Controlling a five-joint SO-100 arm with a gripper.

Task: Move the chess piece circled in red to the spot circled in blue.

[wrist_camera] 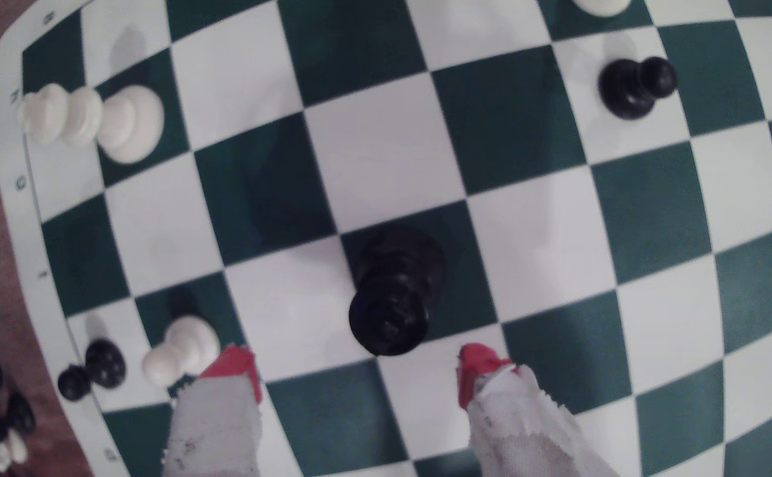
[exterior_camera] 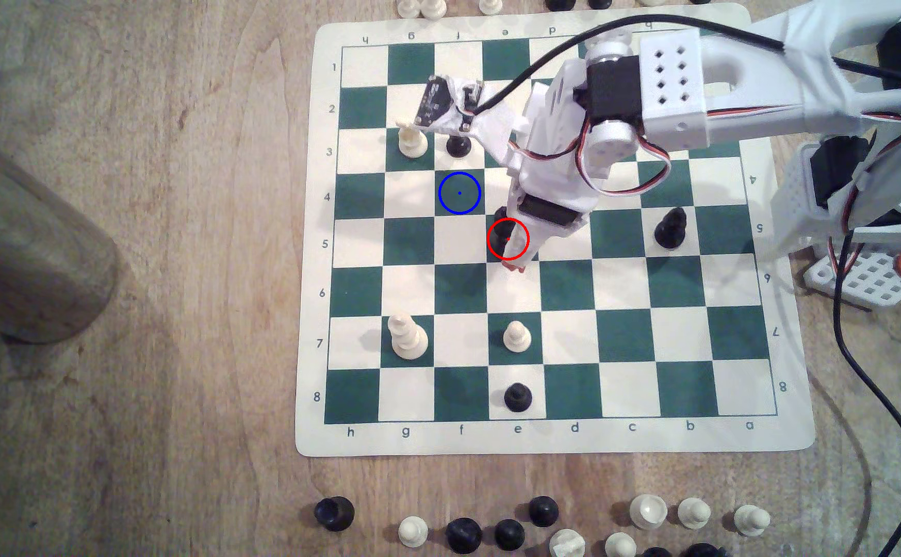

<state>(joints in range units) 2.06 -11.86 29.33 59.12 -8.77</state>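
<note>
While your jaws hang spread wide with nothing in them, the gripper (wrist_camera: pixel 361 367) is over the chess piece (wrist_camera: pixel 393 293) | piece not grabbed, stands on its red-ringed green square | lift and carry are left for you | the spot (exterior_camera: pixel 459 193) is one square away, cornerwise | board mat (exterior_camera: pixel 544 442) on wooden table (exterior_camera: pixel 142 428).

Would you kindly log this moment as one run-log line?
phase: pre-grasp | gripper: open, above chess piece | piece: upright, red-ringed square | spot: vacant
</note>
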